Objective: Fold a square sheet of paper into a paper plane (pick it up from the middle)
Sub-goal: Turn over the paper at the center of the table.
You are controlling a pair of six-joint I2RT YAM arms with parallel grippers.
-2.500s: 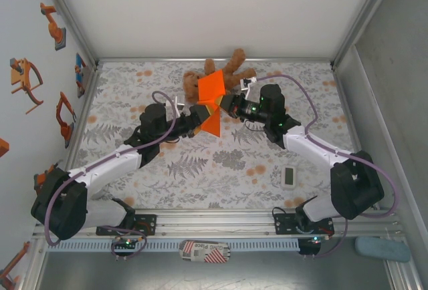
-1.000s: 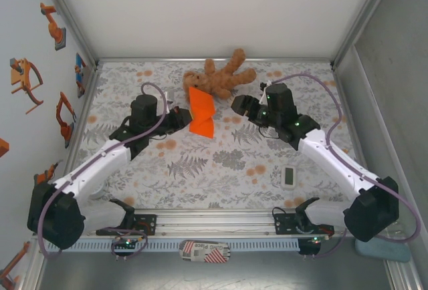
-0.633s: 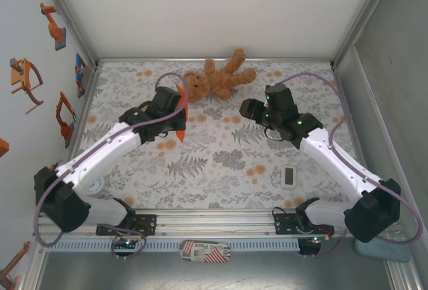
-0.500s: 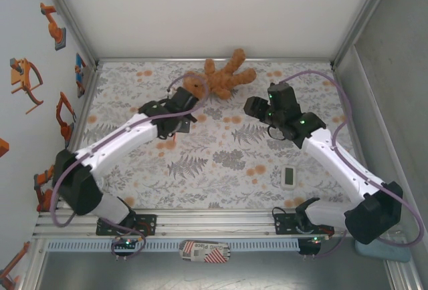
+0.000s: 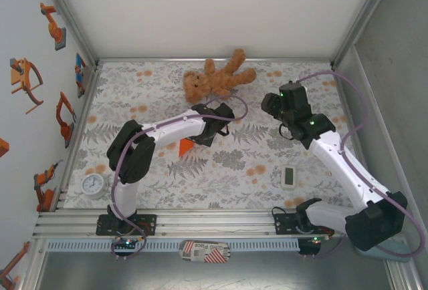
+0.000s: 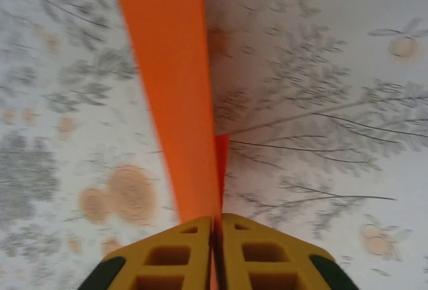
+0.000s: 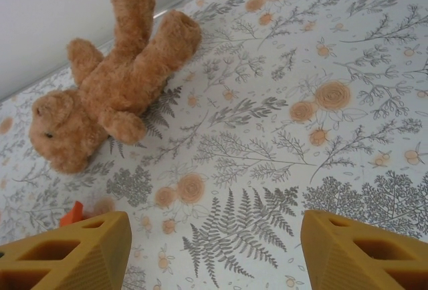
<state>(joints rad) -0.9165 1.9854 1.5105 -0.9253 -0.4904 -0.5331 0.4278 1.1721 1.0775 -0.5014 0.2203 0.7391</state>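
The orange paper (image 6: 175, 103) is folded into a long narrow strip with a crease, and my left gripper (image 6: 215, 220) is shut on its near end. It hangs close above the floral table. In the top view a small orange corner of the paper (image 5: 186, 146) shows under the left gripper (image 5: 198, 137) near the table's middle. A scrap of the paper (image 7: 71, 214) shows at the left of the right wrist view. My right gripper (image 7: 214, 236) is open with nothing between its fingers. It hovers over the cloth right of the paper, with the right gripper (image 5: 269, 105) well apart from it.
A brown teddy bear (image 5: 214, 79) lies at the back middle, and the teddy bear (image 7: 114, 83) is left of and beyond the right gripper. A small white gadget (image 5: 288, 176) lies at the front right. A round dial (image 5: 94, 184) sits at the front left.
The right gripper has let go of the paper and drawn back to the right. The left arm has swung the folded paper from beside the teddy down towards the table's middle.
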